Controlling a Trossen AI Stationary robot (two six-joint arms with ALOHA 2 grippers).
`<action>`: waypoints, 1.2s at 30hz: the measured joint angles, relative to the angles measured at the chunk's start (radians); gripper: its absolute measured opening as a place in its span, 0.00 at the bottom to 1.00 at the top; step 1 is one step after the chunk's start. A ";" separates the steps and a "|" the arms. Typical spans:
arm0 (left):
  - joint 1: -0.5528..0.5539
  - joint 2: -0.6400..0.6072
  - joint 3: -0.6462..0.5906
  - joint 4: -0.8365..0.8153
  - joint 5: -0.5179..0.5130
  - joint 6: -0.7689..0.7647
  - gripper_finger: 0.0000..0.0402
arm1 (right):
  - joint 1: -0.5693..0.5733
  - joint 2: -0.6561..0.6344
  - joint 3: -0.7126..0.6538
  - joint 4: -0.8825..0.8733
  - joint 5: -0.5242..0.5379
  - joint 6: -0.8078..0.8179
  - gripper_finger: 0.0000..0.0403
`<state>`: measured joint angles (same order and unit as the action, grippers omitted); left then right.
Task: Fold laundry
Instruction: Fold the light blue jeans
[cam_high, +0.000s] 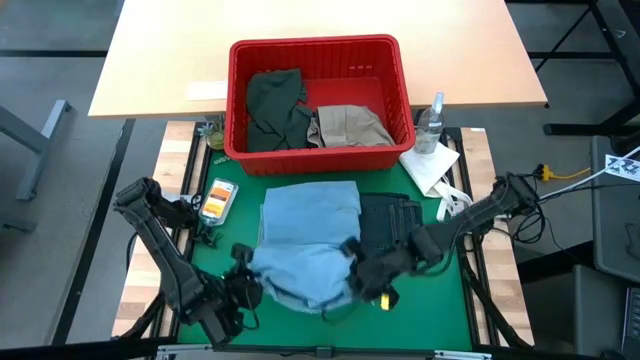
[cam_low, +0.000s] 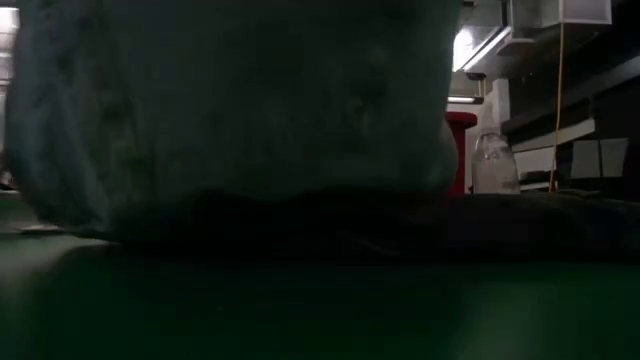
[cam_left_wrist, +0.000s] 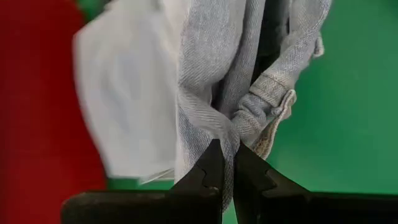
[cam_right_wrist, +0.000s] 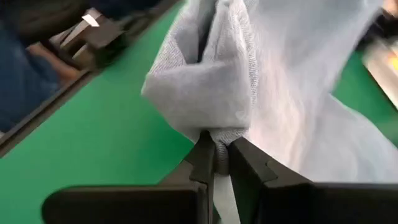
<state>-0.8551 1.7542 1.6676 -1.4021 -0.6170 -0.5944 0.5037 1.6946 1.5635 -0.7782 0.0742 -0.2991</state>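
Observation:
The light blue denim (cam_high: 305, 245) lies on the green mat (cam_high: 440, 310) at mid-table, its near edge raised between my two grippers. My left gripper (cam_high: 245, 278) is shut on its near left part, my right gripper (cam_high: 355, 265) on its near right part. Dark navy jeans (cam_high: 392, 218) lie folded flat on the mat just right of the denim. A dark olive piece (cam_high: 272, 108) and a beige khaki piece (cam_high: 348, 125) lie inside the red basket (cam_high: 236, 100). In the low view the lifted denim (cam_low: 230, 110) fills most of the picture. My left gripper pinches a bunched fold of the denim next to a thick stitched band (cam_left_wrist: 249, 121) between its two fingertips (cam_left_wrist: 211, 165). Several layers are gathered there. The cloth rises away from the fingers, clear of the mat at that spot. My right gripper pinches a gathered bunch of the denim's edge (cam_right_wrist: 219, 135) between its two fingertips (cam_right_wrist: 202, 155), several layers thick. The cloth bulges out beyond the fingers and trails down onto the mat.
The red basket stands at the mat's far edge. A clear spray bottle (cam_high: 432, 120) and a white cloth sheet (cam_high: 430, 165) sit at the far right. A small orange and white packet (cam_high: 217, 198) lies at the left. Bare green mat shows at the near right.

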 joint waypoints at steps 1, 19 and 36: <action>0.004 -0.014 -0.003 -0.021 -0.028 -0.022 0.01 | -0.016 -0.012 0.000 -0.010 0.011 0.014 0.09; 0.277 -0.119 -0.317 -0.161 -0.324 -0.241 0.01 | -0.343 -0.060 0.001 -0.319 0.302 0.137 0.09; 0.570 -0.119 -0.556 0.220 -0.348 -0.032 0.02 | -0.516 -0.056 -0.077 -0.313 0.304 0.107 0.09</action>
<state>-0.2850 1.6352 1.1118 -1.1820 -0.9650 -0.6263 -0.0120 1.6386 1.4864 -1.0912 0.3781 -0.1924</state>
